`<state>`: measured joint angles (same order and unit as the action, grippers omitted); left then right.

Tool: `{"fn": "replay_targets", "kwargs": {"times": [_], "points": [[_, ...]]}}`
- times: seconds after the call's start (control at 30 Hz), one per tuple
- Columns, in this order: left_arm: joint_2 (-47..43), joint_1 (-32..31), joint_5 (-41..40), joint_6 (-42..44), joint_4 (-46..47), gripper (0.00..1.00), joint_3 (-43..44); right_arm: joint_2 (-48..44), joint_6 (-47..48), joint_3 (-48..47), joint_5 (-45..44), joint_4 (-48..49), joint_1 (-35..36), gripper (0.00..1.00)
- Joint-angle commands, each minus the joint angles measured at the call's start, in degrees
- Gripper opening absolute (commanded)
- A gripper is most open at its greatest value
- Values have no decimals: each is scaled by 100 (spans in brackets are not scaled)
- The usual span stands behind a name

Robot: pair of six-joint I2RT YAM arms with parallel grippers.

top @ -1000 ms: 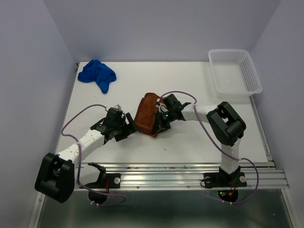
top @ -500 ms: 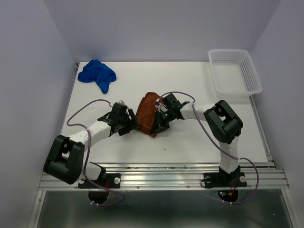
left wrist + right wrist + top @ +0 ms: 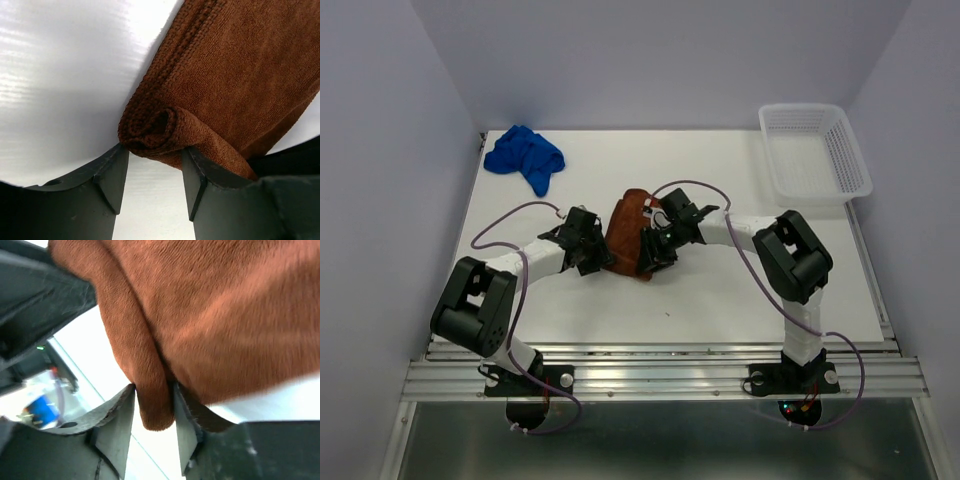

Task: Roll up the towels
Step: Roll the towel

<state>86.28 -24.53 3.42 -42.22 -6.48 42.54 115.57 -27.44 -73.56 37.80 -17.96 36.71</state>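
As the overhead view records, the left pincer (image 3: 603, 262) and the right pincer (image 3: 650, 252) face each other across the rust-brown towel (image 3: 625, 228). The towel lies bunched between them on the white table (image 3: 720, 290), with one pincer at each flank.

Left pincer: in its wrist view, the left pincer (image 3: 155, 152) has both fingers (image 3: 112, 175) bearing on the rolled end of the rust-brown towel (image 3: 240, 75). The coil of cloth fills the gap between the tips and touches each inner face, so the pincer is pinching that roll. Beyond the tips, the rest of the towel runs away as a folded band resting on the table (image 3: 60, 75). Its ribbed hem lies on the left side of the pincer's line.

Right pincer: in its wrist view, the right pincer (image 3: 154, 390) has a hanging fold of the rust-brown towel (image 3: 225, 315) between its fingers (image 3: 117, 425). The fold touches both of them, so this pincer is likewise pinching the cloth. The bulk of the towel spreads above and to the right of the tips, partly blurred.

Other items: the blue towel (image 3: 525, 157) lies crumpled well apart from the left pincer, beyond it toward the far left corner. A white mesh basket (image 3: 813, 150) stands well beyond the right pincer at the far right edge.
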Motion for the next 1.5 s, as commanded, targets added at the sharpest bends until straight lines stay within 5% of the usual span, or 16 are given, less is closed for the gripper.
{"fn": "replay_targets", "kwargs": {"times": [0.0, 0.13, 0.43, 1.2, 1.3, 1.4, 1.47], "points": [[293, 28, -237, 56, -152, 56, 175, -745, 976, -238, -834, -516, -50, 44], [372, 28, -263, 99, -213, 56, 210, -1387, 1539, -168, -1528, -577, 230, 53], [346, 28, -202, 144, -398, 56, 289, -1775, 3630, 70, -3585, -245, 1347, 52], [398, 36, -79, 47, -495, 56, 298, -1142, 4054, 1177, -5044, 1496, 1849, 42], [398, 28, -52, 47, -503, 56, 298, -905, 3844, 1090, -5290, 1514, 1849, 38], [389, 28, -61, 47, -529, 56, 298, -668, 3571, 879, -5388, 1339, 1849, 7], [363, 28, -78, 64, -538, 56, 298, -650, 3326, 730, -5232, 1225, 1849, 1]]}}
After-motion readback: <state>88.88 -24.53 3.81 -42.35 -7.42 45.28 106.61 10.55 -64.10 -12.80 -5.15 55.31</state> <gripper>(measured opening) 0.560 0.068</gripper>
